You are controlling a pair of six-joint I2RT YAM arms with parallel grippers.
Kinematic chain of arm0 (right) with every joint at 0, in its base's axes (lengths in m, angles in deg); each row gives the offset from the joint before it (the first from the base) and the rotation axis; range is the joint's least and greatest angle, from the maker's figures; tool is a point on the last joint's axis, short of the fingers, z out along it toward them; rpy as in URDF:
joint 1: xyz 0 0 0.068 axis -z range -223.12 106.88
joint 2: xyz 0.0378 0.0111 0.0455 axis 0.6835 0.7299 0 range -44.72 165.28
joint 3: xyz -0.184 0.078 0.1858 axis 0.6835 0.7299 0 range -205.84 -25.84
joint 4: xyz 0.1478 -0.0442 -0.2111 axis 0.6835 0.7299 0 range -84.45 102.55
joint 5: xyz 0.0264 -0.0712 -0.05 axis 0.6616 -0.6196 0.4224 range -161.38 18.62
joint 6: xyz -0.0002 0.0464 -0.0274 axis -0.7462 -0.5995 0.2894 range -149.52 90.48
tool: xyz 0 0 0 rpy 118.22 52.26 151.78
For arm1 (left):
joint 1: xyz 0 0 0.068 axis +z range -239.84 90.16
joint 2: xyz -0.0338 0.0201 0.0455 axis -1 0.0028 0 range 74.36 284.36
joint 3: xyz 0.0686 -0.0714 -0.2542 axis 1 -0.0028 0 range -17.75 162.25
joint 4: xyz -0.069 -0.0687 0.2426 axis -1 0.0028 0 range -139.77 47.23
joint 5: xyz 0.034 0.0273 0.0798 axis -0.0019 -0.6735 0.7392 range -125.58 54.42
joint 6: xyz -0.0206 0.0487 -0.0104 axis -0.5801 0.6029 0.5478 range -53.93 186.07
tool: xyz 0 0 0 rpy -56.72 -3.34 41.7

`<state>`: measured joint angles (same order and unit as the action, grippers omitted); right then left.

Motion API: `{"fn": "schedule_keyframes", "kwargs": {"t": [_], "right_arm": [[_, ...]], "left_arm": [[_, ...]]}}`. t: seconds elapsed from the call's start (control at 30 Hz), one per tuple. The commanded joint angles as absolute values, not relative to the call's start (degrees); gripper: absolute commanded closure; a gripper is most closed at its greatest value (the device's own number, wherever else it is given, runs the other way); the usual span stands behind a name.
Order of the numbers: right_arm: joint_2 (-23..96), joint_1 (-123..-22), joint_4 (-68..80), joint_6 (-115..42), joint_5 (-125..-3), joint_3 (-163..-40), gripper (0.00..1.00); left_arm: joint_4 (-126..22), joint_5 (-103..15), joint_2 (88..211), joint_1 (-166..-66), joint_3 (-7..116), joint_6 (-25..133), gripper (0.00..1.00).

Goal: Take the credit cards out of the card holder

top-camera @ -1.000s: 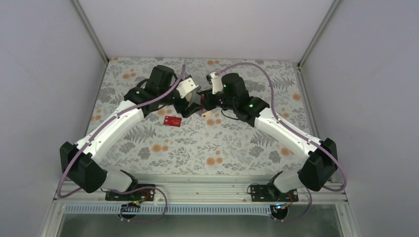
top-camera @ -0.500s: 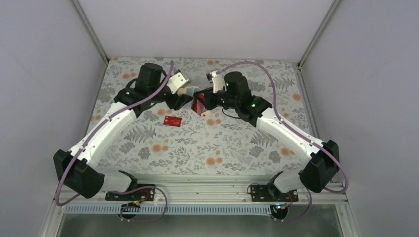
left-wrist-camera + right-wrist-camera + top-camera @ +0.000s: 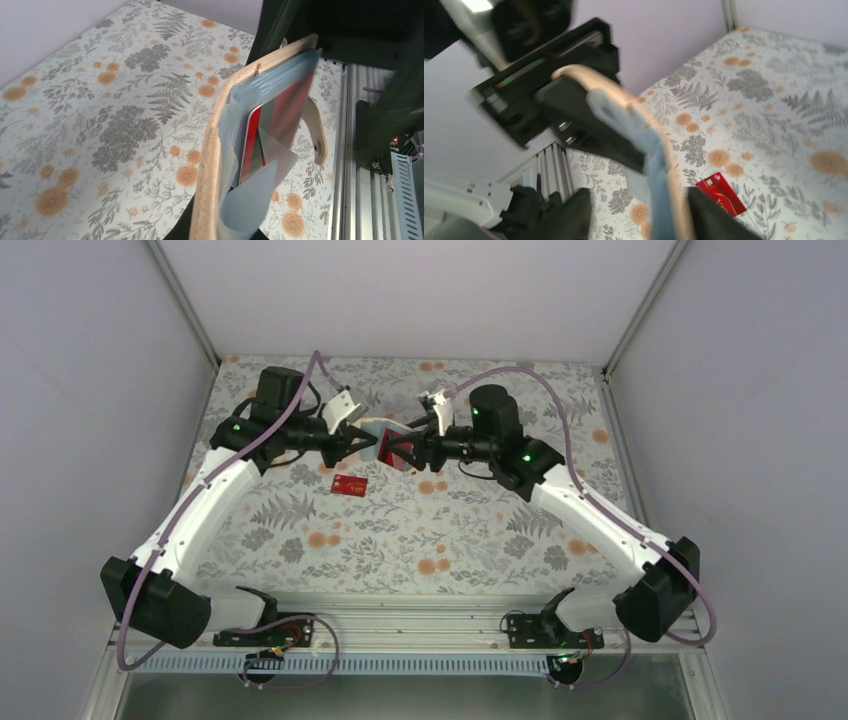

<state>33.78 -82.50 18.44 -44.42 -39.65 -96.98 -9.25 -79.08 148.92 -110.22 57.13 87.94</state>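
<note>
- The left tool [image 3: 362, 446] is clamped shut on the card holder [image 3: 383, 432]. It grips one end of the tan panel and carries the holder clear of the table [image 3: 450, 540].
- The right tool [image 3: 405, 448] has its jaws parted, one finger on either side of the holder's far end. Its wrist view is blurred, but a gap shows on one side, so this is not judged a firm grip.
- The holder sits in the left tool's jaws and reaches straight ahead of them, between the two tools. The right tool meets it head-on from the opposite side.
- One red card [image 3: 252, 145] sits in the blue-grey pocket just ahead of the left tool, with one long edge exposed. Whether other cards are inside cannot be told.
- A loose red card [image 3: 350, 484] lies flat on the table below the left tool, well apart from the holder.
- Handling, as judged:
  - The holder is soft and bends, and its thin lining hangs slack.
  - The cards are stiff, light and slick.
  - The pocketed card is best pinched flat across its exposed edge and drawn out along the line of the pocket.
</note>
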Motion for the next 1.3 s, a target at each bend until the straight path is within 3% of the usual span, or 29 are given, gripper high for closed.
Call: {"fn": "schedule_keyframes", "kwargs": {"t": [0.0,0.1,0.3,0.5,0.53,0.6,0.8,0.93,1.07,1.13,1.27], "right_arm": [[28.8,-81.4,15.7,-38.6,-35.1,-93.7,0.34],[27.0,-80.3,13.0,-37.6,-34.9,-89.9,0.21],[27.1,-80.0,10.0,-37.1,-32.4,-86.6,0.23],[26.3,-79.6,9.0,-36.4,-27.1,-86.5,0.93],[25.9,-79.5,8.9,-36.7,-27.6,-86.2,0.95],[25.2,-79.3,9.2,-37.2,-29.1,-85.8,0.96],[25.8,-78.5,11.9,-39.4,-31.3,-87.5,0.96],[27.3,-78.6,17.0,-42.1,-37.1,-91.2,0.96],[29.6,-78.5,22.2,-47.2,-48.3,-94.7,0.96],[32.1,-78.5,25.0,-48.4,-52.2,-97.1,0.96],[36.1,-78.7,26.6,-49.0,-53.4,-100.0,0.96]], "left_arm": [[-7.0,-82.9,146.8,-108.2,58.4,88.7,0.98],[-6.1,-84.5,146.2,-107.9,59.1,88.9,0.98],[-5.1,-86.2,146.0,-107.7,59.6,89.1,0.98],[-4.8,-86.3,145.4,-107.0,59.1,89.6,0.98],[-4.8,-86.2,145.3,-106.7,58.9,89.6,0.98],[-4.6,-85.8,145.4,-105.7,58.7,89.4,0.97],[-6.1,-81.3,146.5,-97.4,57.9,86.7,0.65],[-6.7,-80.8,145.7,-90.5,56.9,86.8,0.53],[-7.4,-77.3,145.0,-84.8,58.1,87.0,0.52],[-7.1,-75.3,143.7,-84.6,59.2,89.2,0.58],[-0.2,-87.7,141.0,-86.3,62.3,96.1,0.61]]}}
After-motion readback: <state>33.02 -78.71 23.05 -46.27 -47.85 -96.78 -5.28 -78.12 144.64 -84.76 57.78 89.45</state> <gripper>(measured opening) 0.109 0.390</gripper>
